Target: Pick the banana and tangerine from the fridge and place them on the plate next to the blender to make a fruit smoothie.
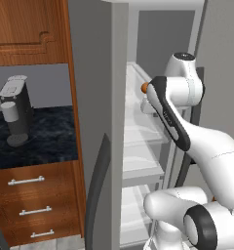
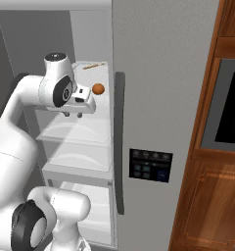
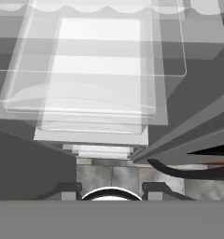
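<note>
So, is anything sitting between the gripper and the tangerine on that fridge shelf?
Nothing visible does. In the right base view the tangerine rests on the upper shelf of the open fridge, just beyond the gripper, which hangs slightly lower beside it. The gap between them looks bare.

Reaching up and forward from the base, white arm [image 1: 206, 146] bending sharply at the elbow, wrist turning down. Gripper [image 2: 73, 114] pointing downward, its two dark fingertips [image 3: 67, 190] standing apart, holding nothing between them.
</note>
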{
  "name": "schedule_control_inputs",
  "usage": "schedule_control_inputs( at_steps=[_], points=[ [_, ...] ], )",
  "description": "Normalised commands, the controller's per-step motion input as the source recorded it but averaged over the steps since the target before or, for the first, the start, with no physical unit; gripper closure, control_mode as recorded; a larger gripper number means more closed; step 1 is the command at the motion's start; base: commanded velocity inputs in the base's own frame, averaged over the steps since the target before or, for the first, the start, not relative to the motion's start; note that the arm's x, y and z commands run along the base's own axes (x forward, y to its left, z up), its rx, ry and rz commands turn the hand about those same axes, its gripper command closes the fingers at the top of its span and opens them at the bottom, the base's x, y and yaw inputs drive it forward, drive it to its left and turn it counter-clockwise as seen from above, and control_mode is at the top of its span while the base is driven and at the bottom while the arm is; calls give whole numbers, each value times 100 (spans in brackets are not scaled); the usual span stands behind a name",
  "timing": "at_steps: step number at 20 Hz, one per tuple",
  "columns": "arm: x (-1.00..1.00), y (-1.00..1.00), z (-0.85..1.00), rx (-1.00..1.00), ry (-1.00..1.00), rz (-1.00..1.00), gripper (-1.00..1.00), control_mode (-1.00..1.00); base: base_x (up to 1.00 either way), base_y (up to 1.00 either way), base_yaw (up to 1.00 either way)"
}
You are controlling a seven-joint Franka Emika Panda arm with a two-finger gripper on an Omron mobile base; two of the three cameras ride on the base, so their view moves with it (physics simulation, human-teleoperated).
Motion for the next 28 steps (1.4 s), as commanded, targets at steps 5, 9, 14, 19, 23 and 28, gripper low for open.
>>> schedule_control_inputs(
  at_steps=[5,9,14,19,23,28],
  points=[
    [-2,20,0,0,-14,0,-100,-100,0,0,0],
    [-6,19,3,0,-43,-1,-100,-100,0,0,0],
    [8,36,29,2,-31,-3,-100,-100,0,0,0],
    [19,21,50,13,-12,-1,-100,-100,0,0,0],
    [24,7,62,13,6,0,-100,-100,0,0,0],
    [31,0,7,6,31,1,-100,-100,0,0,0]
  ],
)
